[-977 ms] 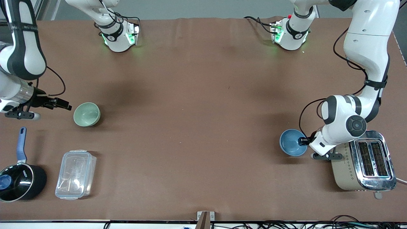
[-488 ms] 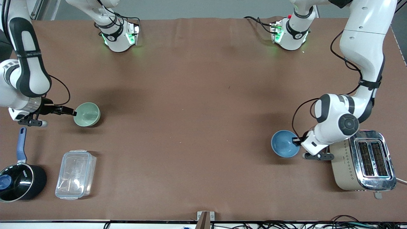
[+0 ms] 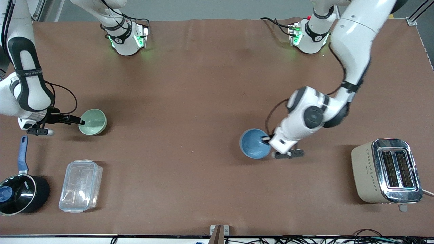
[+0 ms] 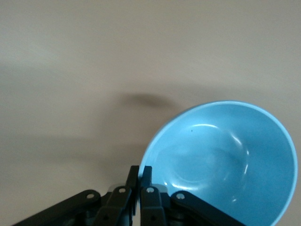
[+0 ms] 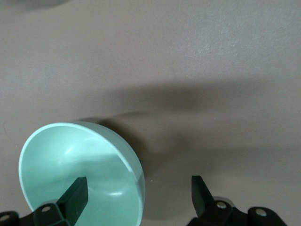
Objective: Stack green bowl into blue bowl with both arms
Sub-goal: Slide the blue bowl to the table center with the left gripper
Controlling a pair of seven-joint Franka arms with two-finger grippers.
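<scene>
The green bowl (image 3: 92,121) stands upright on the table toward the right arm's end. My right gripper (image 3: 80,121) is open at its rim. In the right wrist view the gripper (image 5: 138,187) straddles the rim of the green bowl (image 5: 61,160), with one finger (image 5: 76,192) inside it and the other outside. My left gripper (image 3: 268,139) is shut on the rim of the blue bowl (image 3: 254,143) and holds it near the table's middle. The left wrist view shows the gripper (image 4: 140,172) pinching the rim of the blue bowl (image 4: 225,155). The bowl is clear of the table.
A beige and chrome toaster (image 3: 386,171) stands at the left arm's end, nearer the camera. A black saucepan with a blue handle (image 3: 20,193) and a clear plastic container (image 3: 80,185) lie nearer the camera than the green bowl.
My left gripper has carried the blue bowl away from the toaster toward the table's middle. My right gripper has moved up to the green bowl, so its fingers now straddle the rim.
</scene>
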